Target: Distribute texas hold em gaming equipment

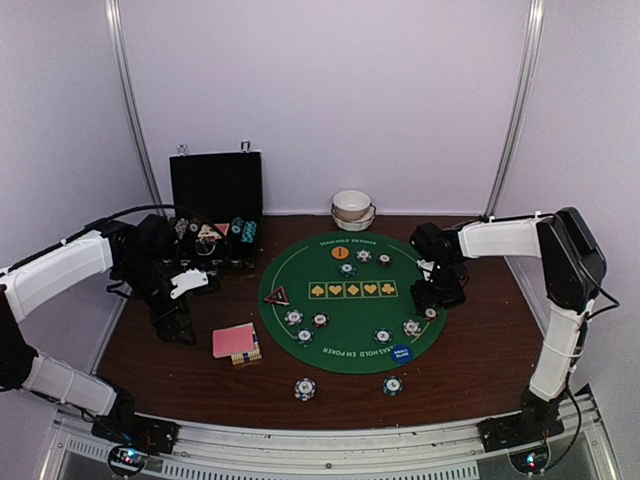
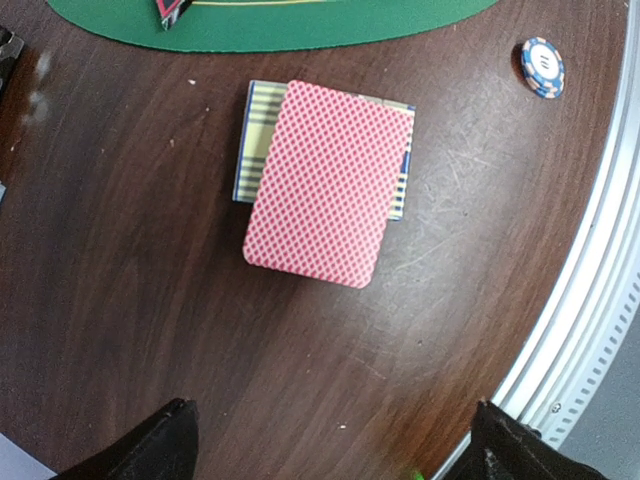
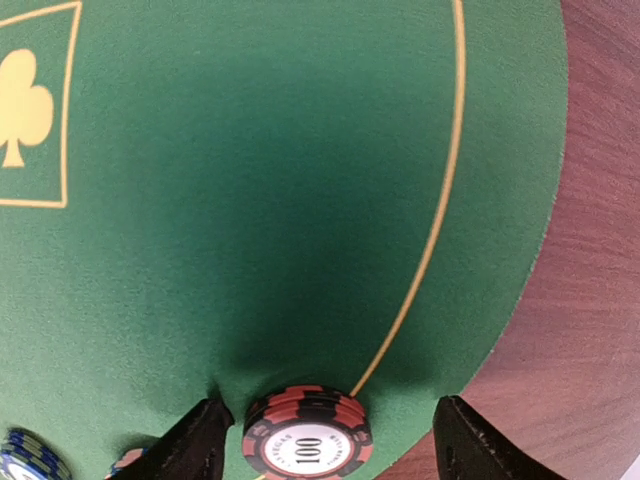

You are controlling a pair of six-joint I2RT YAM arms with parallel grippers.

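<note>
Chip stack (hard, light, slick) is straddled by right gripper w/ fingers spread; best pinched across rim. Left gripper spread too.

table | green mat | cards | chips | case | bowls

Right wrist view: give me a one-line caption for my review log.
Red-and-black 100 chip on the green mat, between the right gripper's open jaws.

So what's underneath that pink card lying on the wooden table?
A yellow-and-blue striped thing lies flat under the pink-backed card, peeking out on two opposite sides. Its middle is covered, so I cannot tell what it is.
</note>
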